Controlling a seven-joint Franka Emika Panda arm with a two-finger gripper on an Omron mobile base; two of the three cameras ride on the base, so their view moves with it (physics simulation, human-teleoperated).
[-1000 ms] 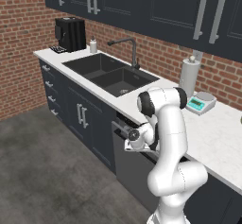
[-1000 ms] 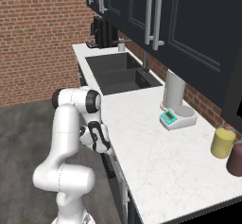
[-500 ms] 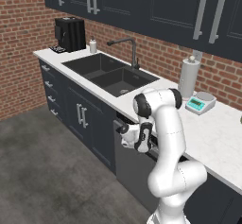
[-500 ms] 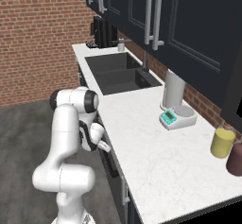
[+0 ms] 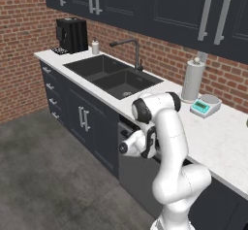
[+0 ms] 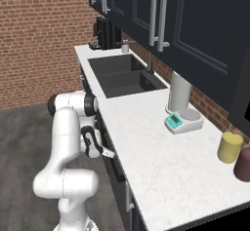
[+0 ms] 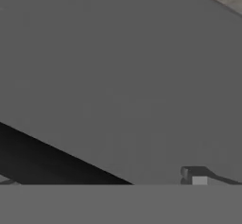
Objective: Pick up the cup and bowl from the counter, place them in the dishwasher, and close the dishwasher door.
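Hand (image 5: 145,144) close to dishwasher door (image 5: 133,168).

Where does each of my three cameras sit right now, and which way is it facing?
Left base view: behind-left of the arm, facing the counter, sink and closed dishwasher door.
Right base view: behind-right, looking along the counter at the scale and yellow tumbler; arm lower left.
Hand view: close on a flat grey panel.
Both base views share sink, scale, arm.
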